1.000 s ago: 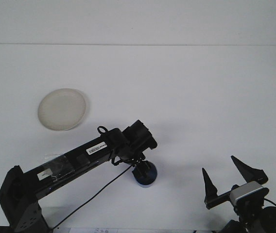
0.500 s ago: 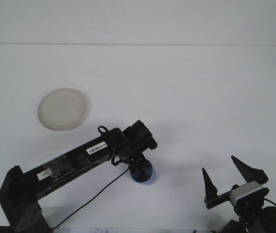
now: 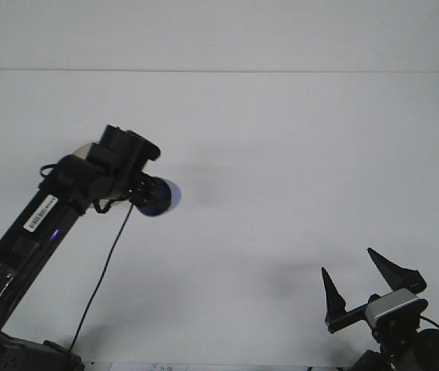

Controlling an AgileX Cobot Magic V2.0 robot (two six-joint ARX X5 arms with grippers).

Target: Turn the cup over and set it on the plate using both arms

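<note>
Lifted and carried up and to the left since half a second ago: the blue cup, then low on the table near the front edge, now held in the air at the end of the left gripper, its dark round end facing the camera and its pale side showing at the right. Clamped at its left side by the gripper, whose dark fingers close around it. Positioned just right of the plate, of which only a small pale sliver shows behind the arm's wrist at the upper left; whether the cup hangs over the plate or beside it cannot be told. Swung up along with it, the left arm, now running steeply from the lower left corner to the cup, with a black cable hanging from the wrist. Unchanged at the lower right, the right gripper, resting with its two pointed fingers spread apart and nothing between them. White table all around.
</note>
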